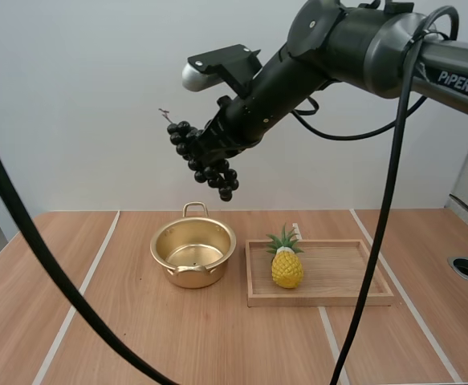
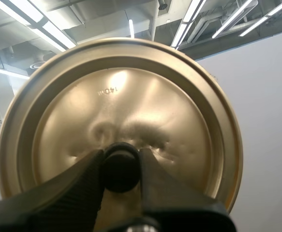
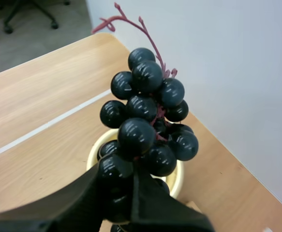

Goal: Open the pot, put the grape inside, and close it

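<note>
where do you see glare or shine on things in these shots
High view: bright patches gleam inside the pot. Left wrist view: pale streaks of glare lie across the lid. Right wrist view: small white highlights sit on the grapes.

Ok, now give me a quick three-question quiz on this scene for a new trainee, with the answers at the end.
1. True or false: the pot stands on the wooden tray.
2. Fill the gap: the left gripper pinches the lid by its ____.
3. What is the right gripper shut on? A the lid; B the bunch of grapes; C the pot.
Key: 1 false, it stands on the table beside the tray. 2 knob. 3 B.
</note>
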Motion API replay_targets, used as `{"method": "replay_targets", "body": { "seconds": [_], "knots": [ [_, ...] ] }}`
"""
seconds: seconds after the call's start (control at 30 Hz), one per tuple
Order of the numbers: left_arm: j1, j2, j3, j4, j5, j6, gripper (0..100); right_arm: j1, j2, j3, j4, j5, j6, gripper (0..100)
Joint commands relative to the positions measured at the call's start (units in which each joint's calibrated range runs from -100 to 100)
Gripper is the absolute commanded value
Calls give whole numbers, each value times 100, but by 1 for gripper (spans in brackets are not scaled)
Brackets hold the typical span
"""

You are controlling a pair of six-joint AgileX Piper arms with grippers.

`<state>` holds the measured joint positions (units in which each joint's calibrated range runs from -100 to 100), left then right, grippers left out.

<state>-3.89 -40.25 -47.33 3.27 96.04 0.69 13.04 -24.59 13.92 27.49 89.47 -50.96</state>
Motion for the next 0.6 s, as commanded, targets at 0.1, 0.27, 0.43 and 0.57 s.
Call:
{"method": "replay_targets", "body": {
  "seconds": [0.1,0.27,0.43,0.57],
  "knots": [
    [-15,32,-28,80,-124,15,0,189,115,-19,-178,-36,-77,0],
    [-15,32,-28,80,-106,15,0,189,539,-19,-271,-36,-77,0],
    [-15,32,-28,80,-71,15,0,189,928,-19,-164,-36,-186,0],
    [-15,32,-28,80,-71,15,0,189,1245,-19,13,-97,-218,0]
  ]
}}
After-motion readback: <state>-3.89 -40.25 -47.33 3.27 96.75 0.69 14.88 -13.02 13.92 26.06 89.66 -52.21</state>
